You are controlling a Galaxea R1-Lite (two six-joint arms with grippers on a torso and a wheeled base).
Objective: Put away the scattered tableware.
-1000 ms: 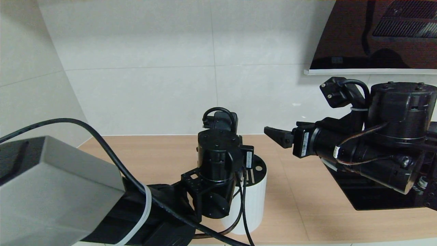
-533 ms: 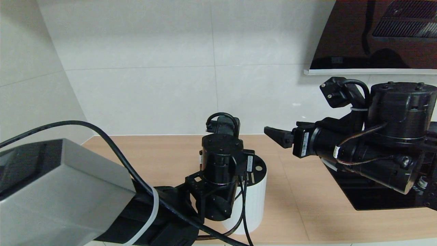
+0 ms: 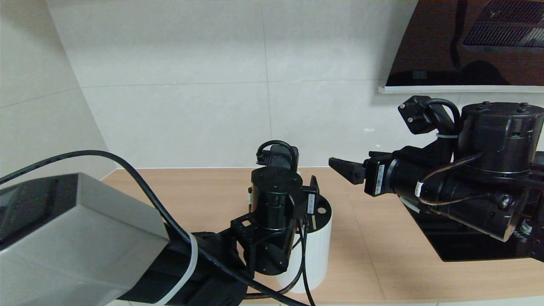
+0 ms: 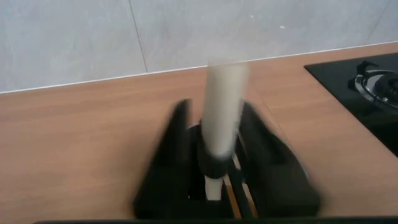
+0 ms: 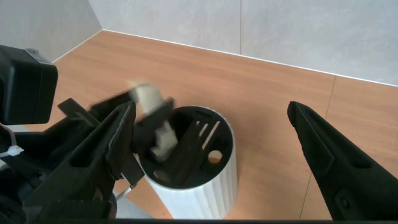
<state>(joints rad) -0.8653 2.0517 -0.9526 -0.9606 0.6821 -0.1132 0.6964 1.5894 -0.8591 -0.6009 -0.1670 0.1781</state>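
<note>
Head view: left arm ran from lower left to centre, wrist roughly level over the white ribbed holder, which stood bottom centre on the counter. Right gripper hung centre right, level, pointing left, with the hob below its arm.

Left wrist view: left gripper had its fingers parted either side of an upright white utensil. A gap seemed to show on each side, though it was blurred. The utensil's lower end was down at the holder's top.

Right wrist view: right fingers were spread wide with nothing held. The holder stood beyond them, and the utensil was at its rim.
</note>
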